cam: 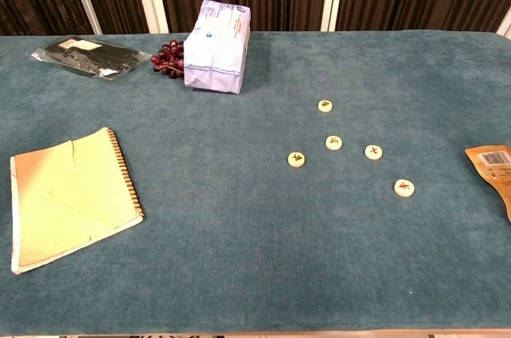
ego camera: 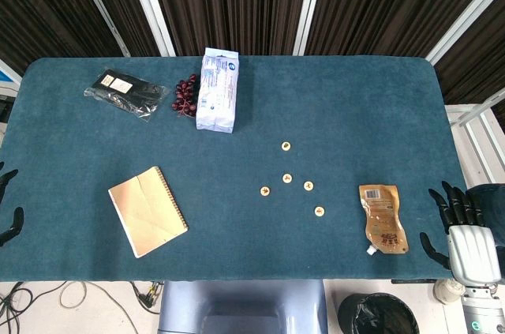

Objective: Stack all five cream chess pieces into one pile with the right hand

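**A:** From the head view, what lies on the blue-green felt table (ego camera: 347, 97)?

**B:** Five small round cream chess pieces, all flat and separate, none stacked: the farthest piece (ego camera: 286, 146), then the middle piece (ego camera: 287, 178), the left piece (ego camera: 266, 190), the right piece (ego camera: 308, 185) and the nearest piece (ego camera: 319, 211). They sit right of the table's centre.

**A:** And the hands?

**B:** The right hand (ego camera: 461, 223) hangs just off the table's right edge, dark fingers spread and holding nothing, well apart from the pieces. Of the left hand (ego camera: 8, 208) only dark fingertips show at the left border; whether they are spread or curled I cannot tell.

**A:** Anything else?

**B:** A brown foil spouted pouch (ego camera: 383, 218) lies between the pieces and the right hand. A tan spiral-bound notebook (ego camera: 147, 211) is near the left front, a black packet in clear plastic (ego camera: 125, 92) at the far left, a bunch of dark red grapes (ego camera: 185, 97) touching a white-and-lilac tissue pack (ego camera: 216, 90).

**A:** The chest view?

**B:** No hands in it. The five discs are there, red or black marks on top: farthest (cam: 325, 105), middle (cam: 334, 143), left (cam: 297, 160), right (cam: 373, 152), nearest (cam: 403, 188). The pouch (cam: 495, 166) is cut off by the right edge; the notebook (cam: 72, 194) lies at the left, the tissue pack (cam: 217, 47) stands far back.
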`<state>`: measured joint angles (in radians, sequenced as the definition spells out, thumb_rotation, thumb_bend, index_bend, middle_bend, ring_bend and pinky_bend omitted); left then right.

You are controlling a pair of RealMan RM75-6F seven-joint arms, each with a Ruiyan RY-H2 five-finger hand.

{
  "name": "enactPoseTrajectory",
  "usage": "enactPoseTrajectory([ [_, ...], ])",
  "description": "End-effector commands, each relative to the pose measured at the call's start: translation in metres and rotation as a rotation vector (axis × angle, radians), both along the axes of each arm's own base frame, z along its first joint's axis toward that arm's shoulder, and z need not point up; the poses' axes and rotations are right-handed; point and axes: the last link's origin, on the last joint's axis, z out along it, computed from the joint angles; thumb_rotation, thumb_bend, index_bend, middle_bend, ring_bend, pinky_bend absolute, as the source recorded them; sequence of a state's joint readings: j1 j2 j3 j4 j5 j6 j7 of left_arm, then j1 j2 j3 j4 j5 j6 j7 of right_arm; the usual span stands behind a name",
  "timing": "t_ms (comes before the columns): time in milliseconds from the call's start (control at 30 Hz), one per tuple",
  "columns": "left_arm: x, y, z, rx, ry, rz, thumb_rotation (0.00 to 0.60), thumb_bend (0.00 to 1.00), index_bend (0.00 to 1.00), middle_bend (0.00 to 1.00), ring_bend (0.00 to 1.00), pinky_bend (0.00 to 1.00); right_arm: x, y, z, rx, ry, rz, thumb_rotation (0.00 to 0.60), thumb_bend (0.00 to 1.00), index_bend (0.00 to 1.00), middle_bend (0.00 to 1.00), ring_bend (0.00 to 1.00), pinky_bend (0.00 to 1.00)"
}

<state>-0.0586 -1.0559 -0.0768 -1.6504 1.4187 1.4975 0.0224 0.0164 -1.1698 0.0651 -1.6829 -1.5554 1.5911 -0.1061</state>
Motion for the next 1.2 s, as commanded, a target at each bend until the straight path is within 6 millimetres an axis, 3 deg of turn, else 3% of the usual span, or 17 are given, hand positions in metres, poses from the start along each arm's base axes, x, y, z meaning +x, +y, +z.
enactPoseTrajectory([
  [33, 0.000, 0.000, 0.000, 0.000, 0.001, 0.000, 0.600, 0.48, 0.14, 0.00, 0.00, 0.00, 0.000, 0.000, 0.000, 0.001, -0.001, -0.001, 0.600, 0.41, 0.13, 0.00, 0.00, 0.00],
  [800, 0.001, 0.000, 0.000, 0.009, -0.017, 0.010, 0.600, 0.48, 0.14, 0.00, 0.00, 0.00, -0.003, -0.003, -0.007, 0.052, -0.075, -0.067, 0.600, 0.41, 0.13, 0.00, 0.00, 0.00],
  [1200, 0.001, 0.000, -0.002, 0.004, -0.029, 0.019, 0.600, 0.48, 0.14, 0.00, 0.00, 0.00, 0.012, -0.036, -0.034, 0.258, -0.113, -0.071, 0.600, 0.41, 0.15, 0.00, 0.00, 0.00],
])
